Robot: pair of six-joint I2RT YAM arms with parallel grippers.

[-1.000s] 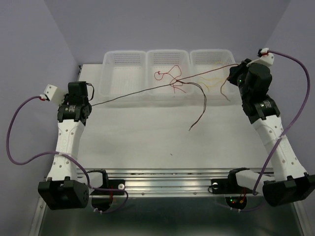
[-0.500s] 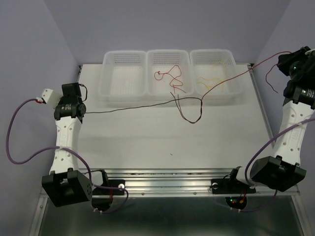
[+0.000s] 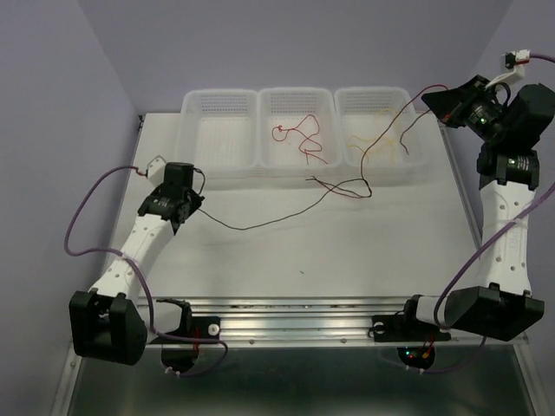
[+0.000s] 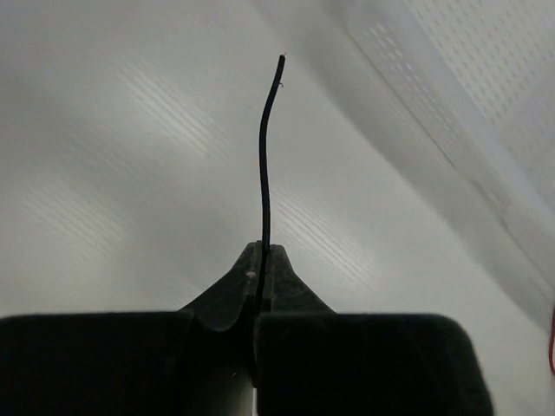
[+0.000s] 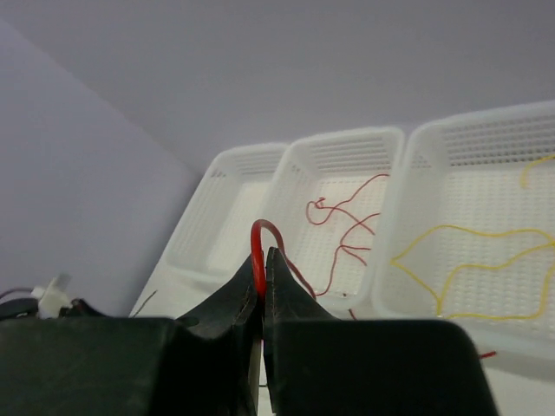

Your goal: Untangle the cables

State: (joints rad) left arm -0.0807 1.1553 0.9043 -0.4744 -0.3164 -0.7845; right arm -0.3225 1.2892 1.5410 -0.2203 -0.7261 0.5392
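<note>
My left gripper [image 3: 197, 194] is shut on the end of a thin black cable [image 3: 260, 225]. The cable sags across the table to a loose crossing with a dark red cable [image 3: 362, 160] just in front of the baskets. In the left wrist view the jaws [image 4: 263, 256] pinch the black cable [image 4: 264, 156], and a short end sticks out ahead. My right gripper [image 3: 434, 99] is raised at the far right and shut on the dark red cable [image 5: 257, 234], which hangs down to the crossing. Another red cable [image 3: 299, 139] lies in the middle basket. A yellow cable [image 3: 379, 139] lies in the right basket.
Three white mesh baskets stand in a row at the back: left [image 3: 218, 165], middle [image 3: 295, 91], right [image 3: 373, 90]. Thick purple cables loop beside both arms. The arm bases and a metal rail [image 3: 295, 316] run along the near edge.
My left gripper has swung in toward the table's middle, and the taut black cable has gone slack. My right gripper has risen and stays high. The crossing has shifted right.
</note>
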